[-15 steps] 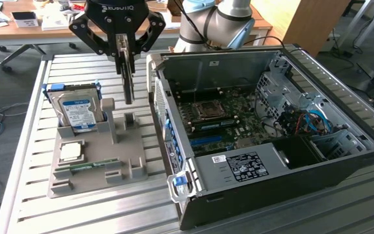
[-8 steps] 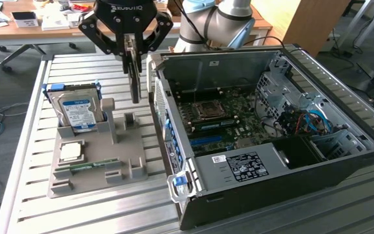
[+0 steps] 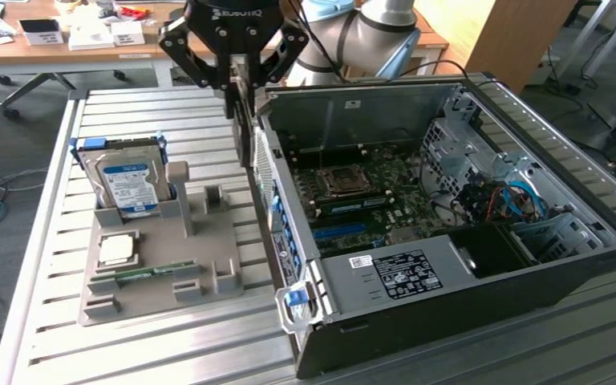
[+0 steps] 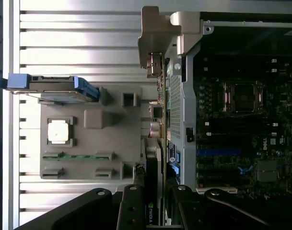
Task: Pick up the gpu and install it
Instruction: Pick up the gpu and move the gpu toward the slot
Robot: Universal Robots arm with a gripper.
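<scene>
My gripper (image 3: 241, 80) hangs above the table at the open computer case's (image 3: 565, 184) wall on the exterior view's left. It is shut on the gpu (image 3: 241, 120), a thin dark card held edge-on and pointing down. In the wrist view the black fingers (image 4: 131, 208) clamp the gpu (image 4: 153, 163) from both sides, my gripper (image 4: 155, 191) centred on it. The card's silver bracket (image 4: 157, 33) is at its far end. The card lies along the outside of the case wall, just short of the motherboard (image 4: 241, 124) with its blue slot (image 3: 340, 234).
A grey parts holder (image 3: 212, 265) sits on the slatted metal table (image 3: 126, 353) at the exterior view's left. It carries an upright hard drive (image 3: 131, 180), a processor chip (image 3: 115, 249) and a green memory stick (image 3: 137, 273). A wooden desk (image 3: 30, 48) stands behind.
</scene>
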